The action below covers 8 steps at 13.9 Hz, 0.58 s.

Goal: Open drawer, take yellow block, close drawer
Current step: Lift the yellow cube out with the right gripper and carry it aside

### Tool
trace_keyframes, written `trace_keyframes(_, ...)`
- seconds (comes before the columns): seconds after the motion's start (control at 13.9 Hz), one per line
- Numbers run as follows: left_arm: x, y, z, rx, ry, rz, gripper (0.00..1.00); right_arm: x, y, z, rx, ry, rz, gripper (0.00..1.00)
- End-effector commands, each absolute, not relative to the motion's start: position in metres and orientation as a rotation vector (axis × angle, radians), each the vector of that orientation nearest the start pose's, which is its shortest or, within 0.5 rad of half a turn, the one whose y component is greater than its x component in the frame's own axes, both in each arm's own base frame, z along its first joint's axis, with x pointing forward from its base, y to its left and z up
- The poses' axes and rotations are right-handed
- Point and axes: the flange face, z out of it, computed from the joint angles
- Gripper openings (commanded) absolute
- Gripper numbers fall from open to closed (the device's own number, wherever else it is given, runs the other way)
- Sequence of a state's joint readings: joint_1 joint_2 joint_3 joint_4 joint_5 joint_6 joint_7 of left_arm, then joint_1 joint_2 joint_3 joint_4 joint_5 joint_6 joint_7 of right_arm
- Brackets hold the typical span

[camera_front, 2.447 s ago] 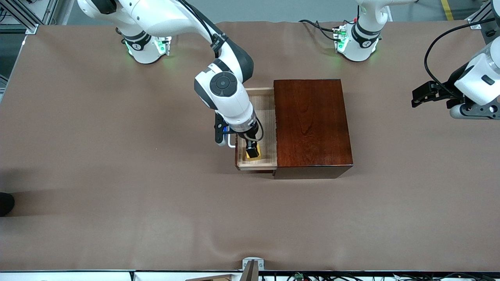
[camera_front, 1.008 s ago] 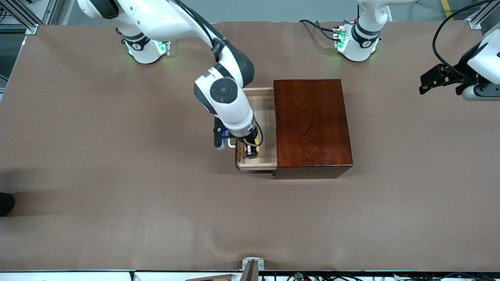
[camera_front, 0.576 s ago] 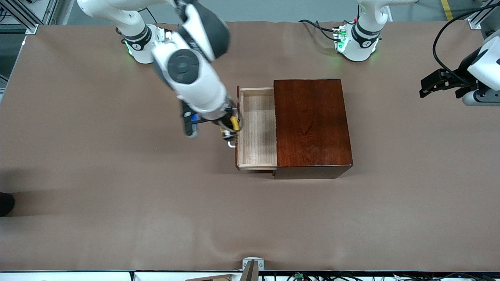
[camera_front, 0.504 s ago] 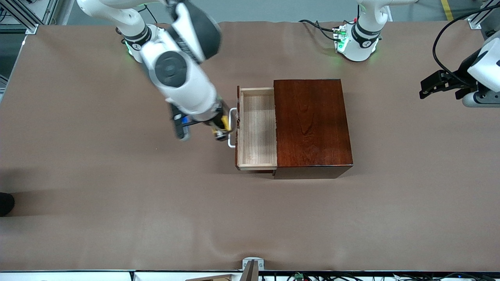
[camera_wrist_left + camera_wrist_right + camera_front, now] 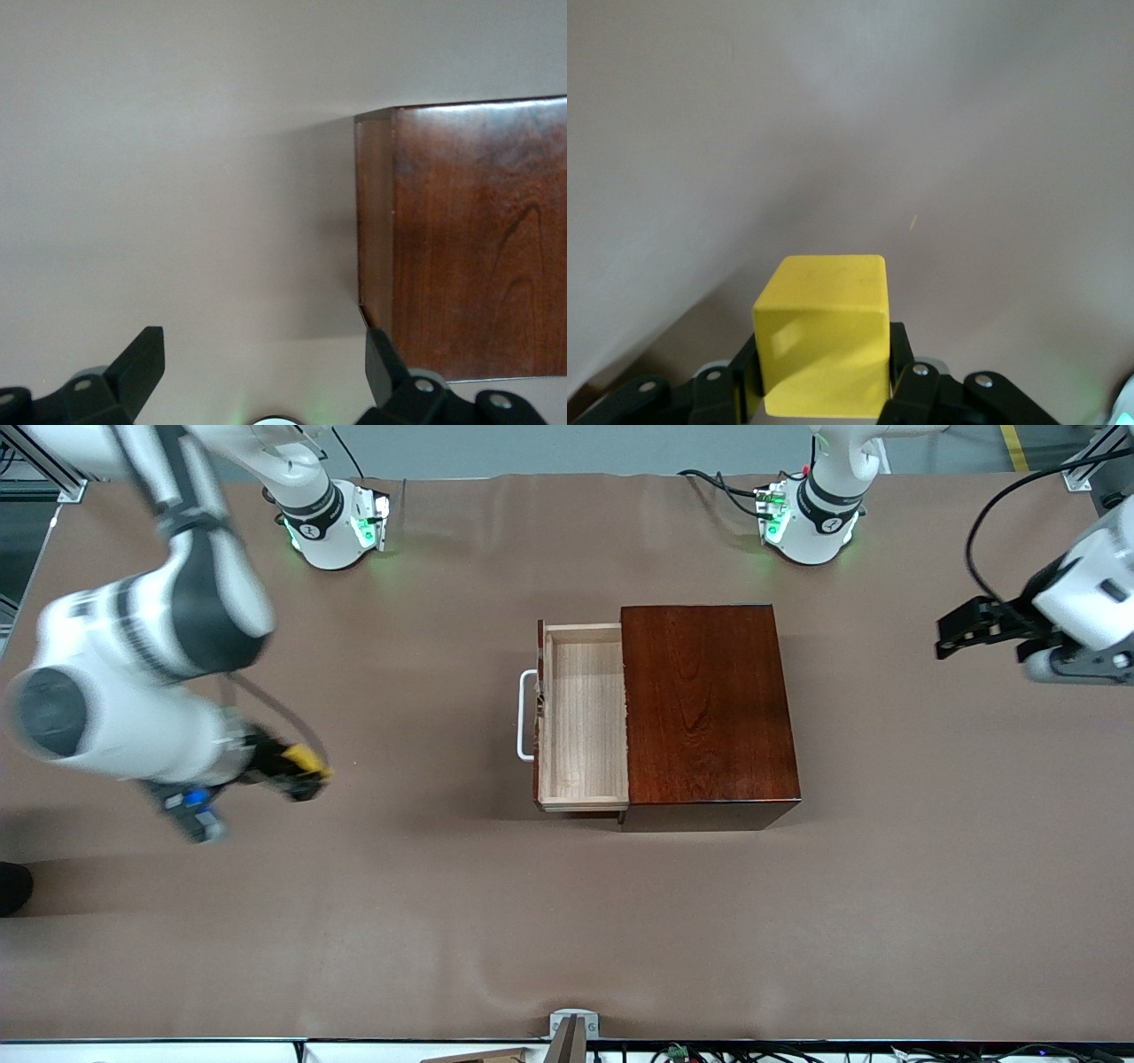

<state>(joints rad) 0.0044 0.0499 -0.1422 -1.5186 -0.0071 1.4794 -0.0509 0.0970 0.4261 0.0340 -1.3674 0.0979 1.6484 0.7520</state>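
Observation:
The drawer (image 5: 582, 717) of pale wood stands pulled out of the dark reddish-brown box (image 5: 706, 704) toward the right arm's end, its white bar handle (image 5: 524, 716) showing, and it holds nothing. My right gripper (image 5: 306, 769) is shut on the yellow block (image 5: 307, 760) and holds it over bare table well away from the drawer. In the right wrist view the block (image 5: 824, 345) sits between the black fingers (image 5: 902, 359). My left gripper (image 5: 946, 640) is open and waits in the air over the left arm's end of the table; its wrist view shows the box (image 5: 474, 235).
The brown table cover (image 5: 567, 921) spreads wide around the box. The two arm bases (image 5: 332, 522) (image 5: 811, 514) stand at the table's edge farthest from the front camera. A small metal bracket (image 5: 573, 1026) sits at the nearest edge.
My right gripper lifted the yellow block out of the drawer and swung it far toward the right arm's end. The left arm shifted slightly. The drawer stayed open.

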Motion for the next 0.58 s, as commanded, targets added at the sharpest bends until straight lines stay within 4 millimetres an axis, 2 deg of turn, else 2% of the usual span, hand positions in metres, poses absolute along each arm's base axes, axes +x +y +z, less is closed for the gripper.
trace_keyframes(0.0, 0.565, -0.138, 0.595, -3.141, 0.062, 0.192, 1.0, 0.665, 0.017, 0.455, -2.981, 0.696, 0.237, 0.24)
trace_keyframes(0.22, 0.566, -0.221, 0.566, -3.112, -0.156, 0.246, 1.0, 0.656, -0.045, 0.425, -3.05, 0.545, 0.253, 0.24)
trace_keyframes(0.36, 0.561, -0.271, 0.557, -3.111, -0.294, 0.224, 1.0, 0.635, -0.094, 0.402, -3.056, 0.46, 0.294, 0.26)
trace_keyframes(0.5, 0.551, -0.321, 0.548, -3.115, -0.472, 0.168, 1.0, 0.613, -0.144, 0.385, -3.087, 0.338, 0.225, 0.25)
